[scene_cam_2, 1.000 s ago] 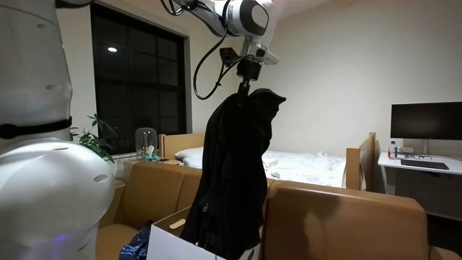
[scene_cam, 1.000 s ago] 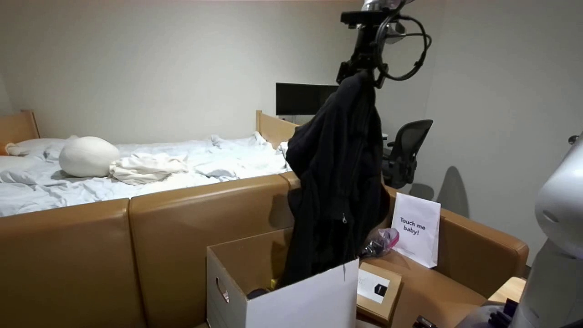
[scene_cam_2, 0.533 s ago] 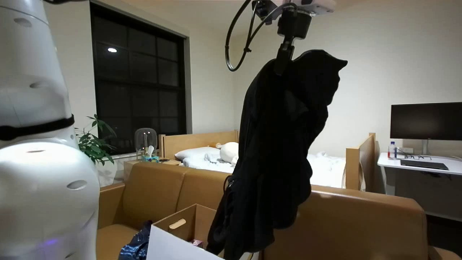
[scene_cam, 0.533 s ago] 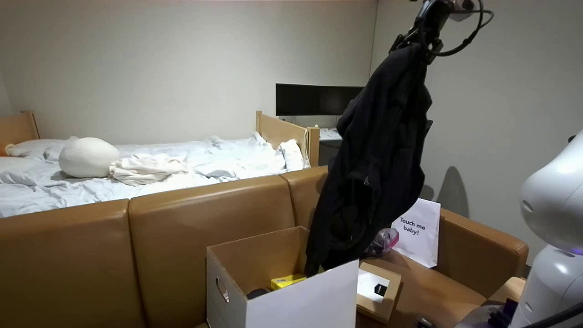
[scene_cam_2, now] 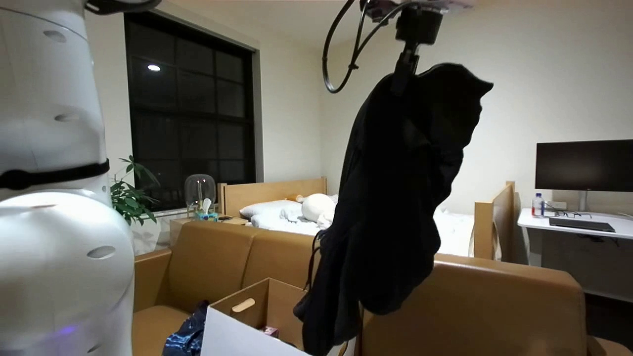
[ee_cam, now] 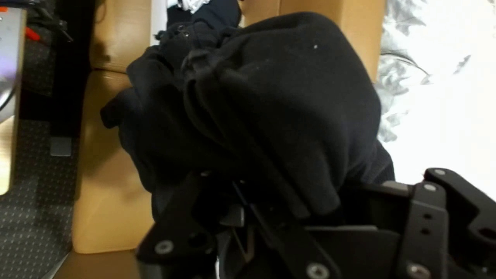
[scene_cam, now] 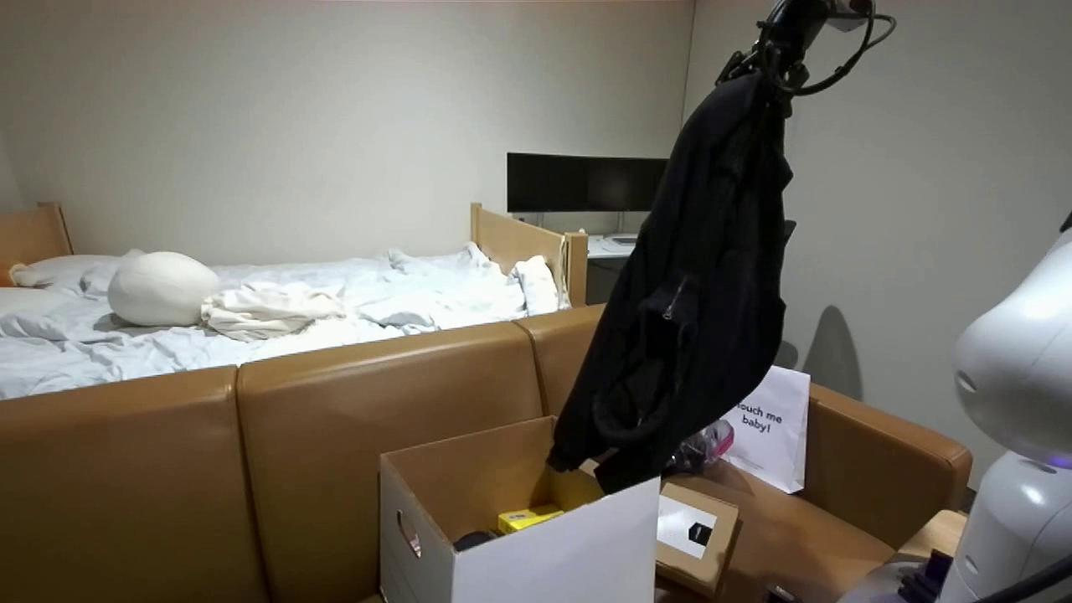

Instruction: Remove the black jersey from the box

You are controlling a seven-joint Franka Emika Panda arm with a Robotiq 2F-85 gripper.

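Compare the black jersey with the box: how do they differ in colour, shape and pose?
Colour: the black jersey is dark outside; the box is white outside and brown inside.
Shape: the jersey drapes in loose folds; the box has flat, straight walls.
Pose: the jersey hangs from the gripper; the box stands upright, open at the top.
Shared: both show in both exterior views.
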